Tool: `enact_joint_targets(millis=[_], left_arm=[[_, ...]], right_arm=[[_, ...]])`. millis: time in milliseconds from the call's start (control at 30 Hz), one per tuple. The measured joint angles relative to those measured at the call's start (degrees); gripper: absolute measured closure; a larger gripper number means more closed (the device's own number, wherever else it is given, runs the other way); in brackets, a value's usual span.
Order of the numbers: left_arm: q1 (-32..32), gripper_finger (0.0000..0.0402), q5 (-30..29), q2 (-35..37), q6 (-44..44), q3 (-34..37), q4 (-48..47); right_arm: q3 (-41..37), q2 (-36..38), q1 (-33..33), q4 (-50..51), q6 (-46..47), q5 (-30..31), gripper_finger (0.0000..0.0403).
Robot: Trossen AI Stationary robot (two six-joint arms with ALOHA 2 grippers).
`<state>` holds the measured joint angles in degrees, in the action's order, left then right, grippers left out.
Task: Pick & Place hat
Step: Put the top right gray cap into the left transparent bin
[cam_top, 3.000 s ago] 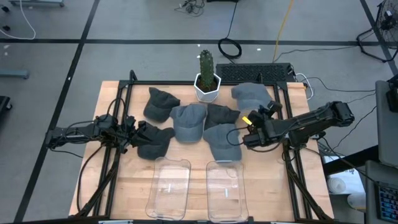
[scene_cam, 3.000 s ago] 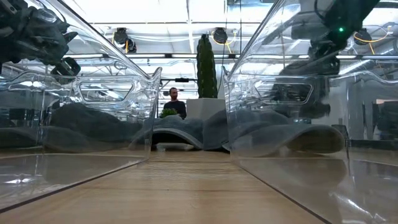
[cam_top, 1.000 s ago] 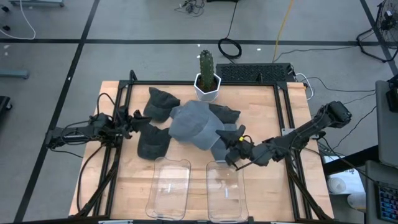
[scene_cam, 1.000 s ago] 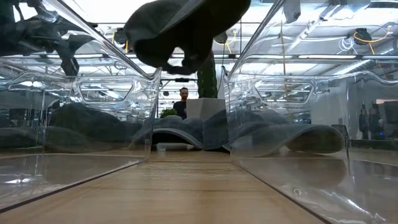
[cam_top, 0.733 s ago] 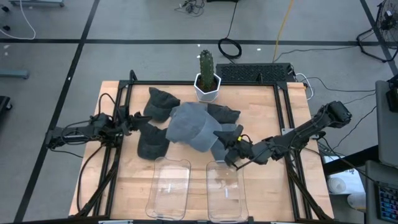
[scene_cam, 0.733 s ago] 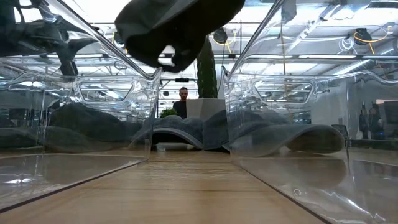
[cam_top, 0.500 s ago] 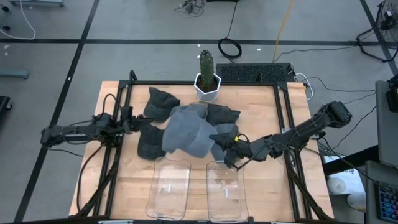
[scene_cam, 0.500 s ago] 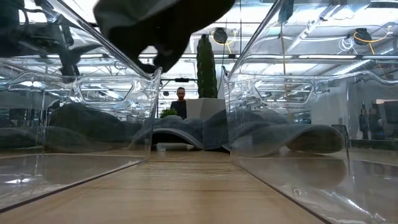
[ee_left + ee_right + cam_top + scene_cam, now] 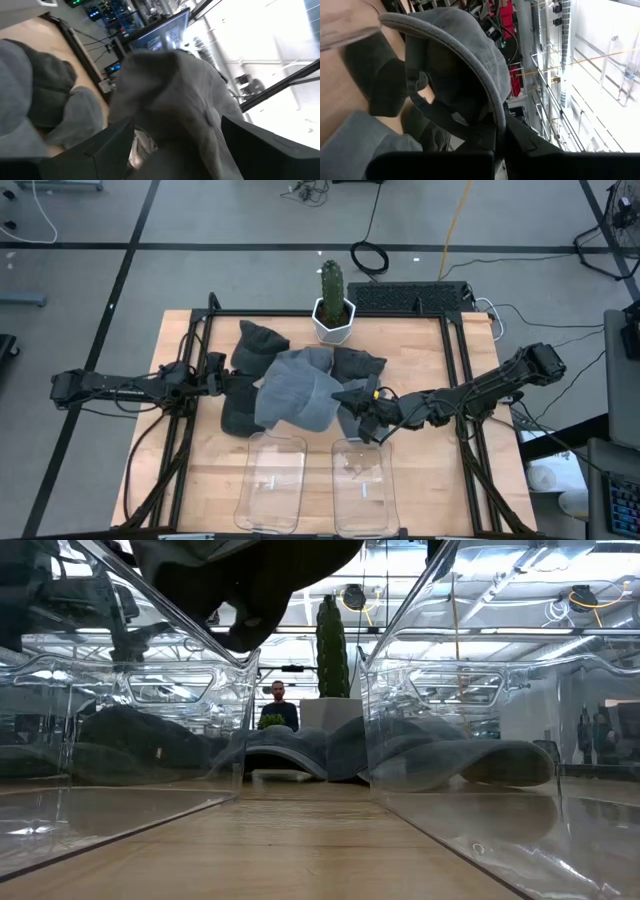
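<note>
Grey hat (image 9: 295, 398) aloft over bench (image 9: 430, 470) middle, pinched at brim by right claw (image 9: 362, 423), trailing away toward left side. Left clear bin (image 9: 270, 480) just below-front. Left claw (image 9: 218, 377) spread wide, beside dark hats.

Two slim black jointed arms, left arm (image 9: 110, 387) and right arm (image 9: 490, 388), trail black cables; matte black fingers (image 9: 107, 150).

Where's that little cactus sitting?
In the high view the cactus stands in a white pot at the middle of the table's far edge, just beyond the pile of grey hats.
</note>
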<state>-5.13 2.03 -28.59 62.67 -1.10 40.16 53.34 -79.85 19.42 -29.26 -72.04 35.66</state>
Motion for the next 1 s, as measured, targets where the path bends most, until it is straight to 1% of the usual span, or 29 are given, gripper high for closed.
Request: enact_joint_targets(millis=[100, 167, 300, 400, 500, 633, 767, 900, 1000], left_arm=[[0.0, 0.0101, 0.9, -3.8, -0.1, -0.5, 5.3], [0.0, 0.0104, 1.6, -6.4, -0.2, -2.0, 6.4], [1.5, 0.0103, 4.5, -13.2, -2.2, -7.1, 6.5], [2.8, 0.0101, 5.3, -18.7, -5.1, -11.3, 6.4], [3.0, 0.0106, 6.1, -22.8, -6.4, -14.5, 6.2], [3.0, 0.0117, 9.3, -27.4, -7.2, -17.6, 6.4], [3.5, 0.0127, 13.6, -30.0, -9.5, -21.5, 7.9], [4.7, 0.0136, 19.0, -30.0, -12.1, -25.5, 8.0], [5.7, 0.0141, 20.4, -29.8, -12.9, -27.1, 6.1]], right_arm=[[0.0, 0.0, 0.0, -0.1, 0.6, 0.0, 0.0403], [0.0, 0.0, 0.0, -0.5, 0.6, 0.0, 0.0403], [0.0, 0.0, 0.0, -0.5, -0.3, 0.0, 0.0403], [0.0, 0.0, 0.0, -0.6, -0.5, 0.3, 0.0403], [0.0, 0.0, 0.0, -0.9, -0.6, 0.4, 0.0403], [0.0, 0.0, -0.2, -1.0, -0.6, 0.3, 0.0403], [0.0, 0.0, -0.2, -0.7, -0.4, 0.5, 0.0403], [0.0, 0.0, -0.2, -0.5, 0.7, 0.5, 0.0403], [0.0, 0.0, -0.2, -0.5, 0.8, 0.5, 0.0403]])
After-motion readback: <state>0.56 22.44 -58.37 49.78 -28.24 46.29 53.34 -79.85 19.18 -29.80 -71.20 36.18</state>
